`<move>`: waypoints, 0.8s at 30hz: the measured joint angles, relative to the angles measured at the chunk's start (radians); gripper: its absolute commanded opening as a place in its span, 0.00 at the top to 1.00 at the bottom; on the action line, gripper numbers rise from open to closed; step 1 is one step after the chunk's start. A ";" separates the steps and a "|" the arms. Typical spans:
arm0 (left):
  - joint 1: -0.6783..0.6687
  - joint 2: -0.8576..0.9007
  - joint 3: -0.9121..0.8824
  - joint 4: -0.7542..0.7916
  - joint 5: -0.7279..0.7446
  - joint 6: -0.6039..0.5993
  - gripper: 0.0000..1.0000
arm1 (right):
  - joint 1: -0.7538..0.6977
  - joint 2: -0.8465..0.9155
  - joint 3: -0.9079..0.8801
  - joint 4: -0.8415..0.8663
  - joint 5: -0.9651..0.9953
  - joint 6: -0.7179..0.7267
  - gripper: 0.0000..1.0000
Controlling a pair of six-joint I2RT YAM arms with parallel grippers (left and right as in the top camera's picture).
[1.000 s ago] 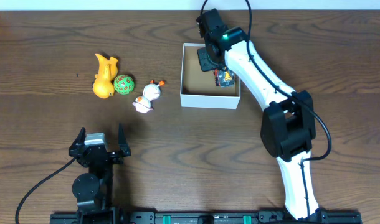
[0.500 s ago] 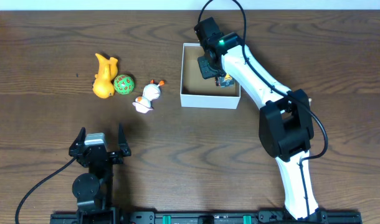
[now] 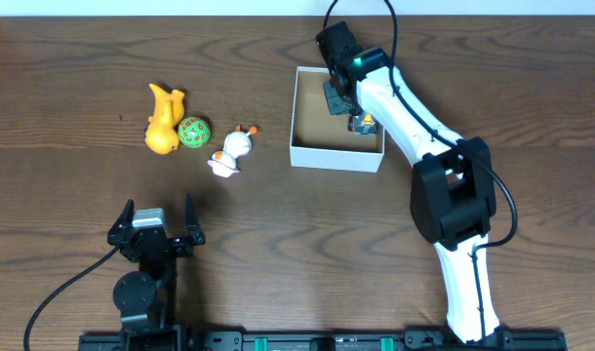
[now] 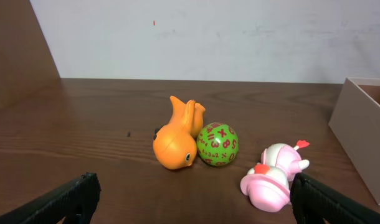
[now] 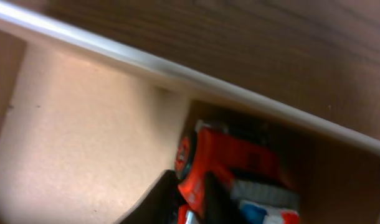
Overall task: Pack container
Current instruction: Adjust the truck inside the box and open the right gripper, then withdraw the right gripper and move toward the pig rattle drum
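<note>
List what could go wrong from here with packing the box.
1. The right tool sits inside the box; lifting out could snag a wall and drag the box.
2. The red toy car lies right by the tool and might lift with it.
3. The green ball sits against the orange toy; grabbing either could roll the ball away.

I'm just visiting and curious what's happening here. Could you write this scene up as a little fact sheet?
container: white box, open top, holding a red toy car by its right wall
right gripper: reaching into the container at the red toy car; grip unclear
left gripper: open, empty, away from the toys
toys outside: orange toy, green ball, pink-white chick, left of the container
</note>
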 measured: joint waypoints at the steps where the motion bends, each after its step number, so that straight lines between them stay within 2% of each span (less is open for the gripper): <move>1: 0.000 0.000 0.000 0.000 0.000 0.000 0.02 | 0.002 0.000 0.005 0.003 -0.006 -0.003 0.69; 6: 0.000 0.000 0.000 0.000 0.000 0.000 0.02 | 0.008 0.000 0.097 0.021 -0.032 -0.006 0.68; 10: 0.000 0.000 0.000 0.000 0.000 0.000 0.02 | 0.006 -0.008 0.242 -0.046 -0.036 0.006 0.67; 15: 0.000 0.000 0.000 0.000 0.000 0.000 0.02 | -0.043 -0.086 0.389 -0.358 0.014 0.047 0.61; 19: 0.000 0.000 0.000 0.000 0.000 0.000 0.02 | -0.159 -0.179 0.425 -0.657 0.062 0.077 0.53; 21: 0.000 0.000 0.000 0.000 0.000 0.000 0.02 | -0.222 -0.203 0.429 -0.780 0.078 0.089 0.52; 24: 0.000 0.000 0.000 0.000 0.000 0.000 0.02 | -0.299 -0.212 0.418 -0.797 0.065 0.092 0.45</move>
